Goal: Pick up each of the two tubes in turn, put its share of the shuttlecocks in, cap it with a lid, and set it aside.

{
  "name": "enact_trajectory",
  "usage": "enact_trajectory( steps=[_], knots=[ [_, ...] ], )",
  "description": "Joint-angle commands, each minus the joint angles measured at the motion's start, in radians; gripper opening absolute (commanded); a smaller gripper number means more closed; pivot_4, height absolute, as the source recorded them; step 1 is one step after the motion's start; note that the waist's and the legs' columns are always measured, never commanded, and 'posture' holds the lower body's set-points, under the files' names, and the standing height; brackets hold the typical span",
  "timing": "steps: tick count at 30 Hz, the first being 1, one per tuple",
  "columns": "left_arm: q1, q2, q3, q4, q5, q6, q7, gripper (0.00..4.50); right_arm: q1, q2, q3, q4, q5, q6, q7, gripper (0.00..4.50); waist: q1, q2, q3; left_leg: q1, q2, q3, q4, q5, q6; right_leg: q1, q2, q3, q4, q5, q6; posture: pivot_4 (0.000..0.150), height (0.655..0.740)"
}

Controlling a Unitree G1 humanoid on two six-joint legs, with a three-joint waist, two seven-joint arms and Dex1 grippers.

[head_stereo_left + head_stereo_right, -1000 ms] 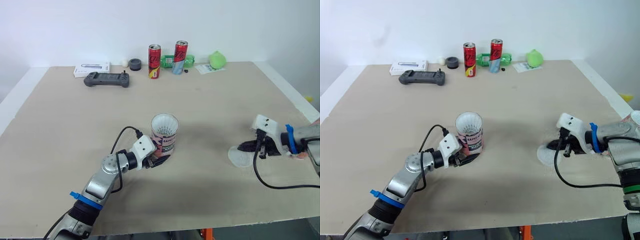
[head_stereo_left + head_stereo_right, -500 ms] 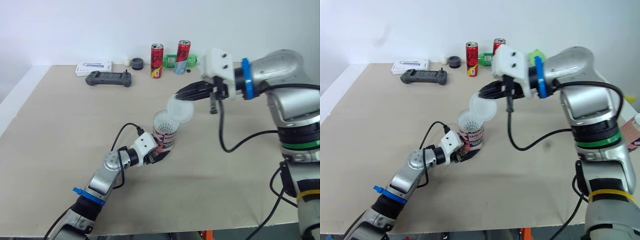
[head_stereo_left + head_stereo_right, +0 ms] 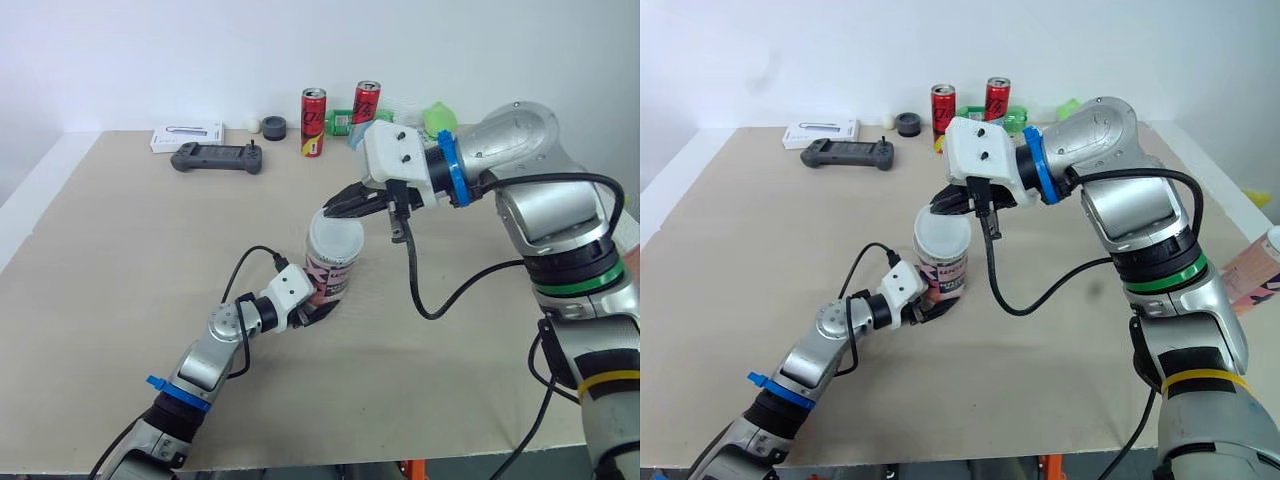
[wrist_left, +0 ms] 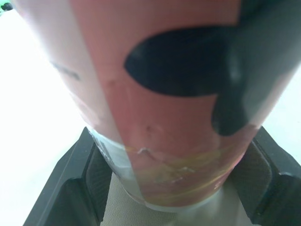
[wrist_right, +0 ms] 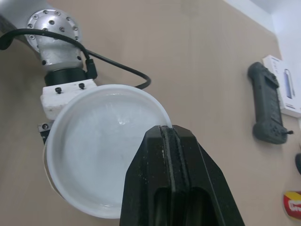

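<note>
Beneath the lid (image 3: 942,238) (right tool (image 3: 940,208) pinching), tube (image 3: 950,277) mouth seems hidden.

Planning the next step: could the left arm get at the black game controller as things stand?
Probably not. The left gripper is clamped on the tube, while the right gripper holds the lid on it; the controller lies well beyond it.

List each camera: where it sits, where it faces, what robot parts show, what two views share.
Left eye view: head, facing forward and down over the table; both arms show, left gripper clamping the tube, right gripper holding the lid at its mouth.
Right eye view: beside it, sharing the same scene.
Left wrist view: left wrist, along its fingers at the tube's base.
Right wrist view: right wrist, down its fingers onto the lid; left arm beyond.
</note>
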Motion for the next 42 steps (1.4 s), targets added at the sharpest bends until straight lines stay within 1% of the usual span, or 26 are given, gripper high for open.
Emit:
enact_trajectory(
  steps=[1, 11, 25, 42],
  knots=[
    [0.011, 0.001, -0.007, 0.008, 0.014, 0.013, 0.006, 3.02, -0.027, -0.005, -0.005, -0.038, -0.014, -0.015, 0.010, 0.03, 0.000, 0.000, 0.000, 0.000, 0.000, 0.000, 0.000, 0.000, 0.000, 0.000, 0.000, 0.000, 0.000, 0.000, 0.000, 0.150, 0.7400],
    [0.013, 0.002, -0.006, 0.004, 0.015, 0.016, 0.005, 3.02, -0.033, -0.014, 0.043, -0.033, -0.086, -0.047, 0.036, 0.03, 0.000, 0.000, 0.000, 0.000, 0.000, 0.000, 0.000, 0.000, 0.000, 0.000, 0.000, 0.000, 0.000, 0.000, 0.000, 0.150, 0.7400],
    [0.011, -0.001, -0.011, 0.003, 0.020, 0.017, 0.003, 3.02, -0.043, -0.013, 0.068, -0.021, -0.157, -0.097, 0.051, 0.03, 0.000, 0.000, 0.000, 0.000, 0.000, 0.000, 0.000, 0.000, 0.000, 0.000, 0.000, 0.000, 0.000, 0.000, 0.000, 0.150, 0.7400],
    [0.014, -0.004, -0.011, 0.000, 0.021, 0.020, 0.005, 3.02, -0.041, 0.008, 0.068, -0.007, -0.164, -0.138, 0.049, 0.03, 0.000, 0.000, 0.000, 0.000, 0.000, 0.000, 0.000, 0.000, 0.000, 0.000, 0.000, 0.000, 0.000, 0.000, 0.000, 0.150, 0.7400]
  ],
)
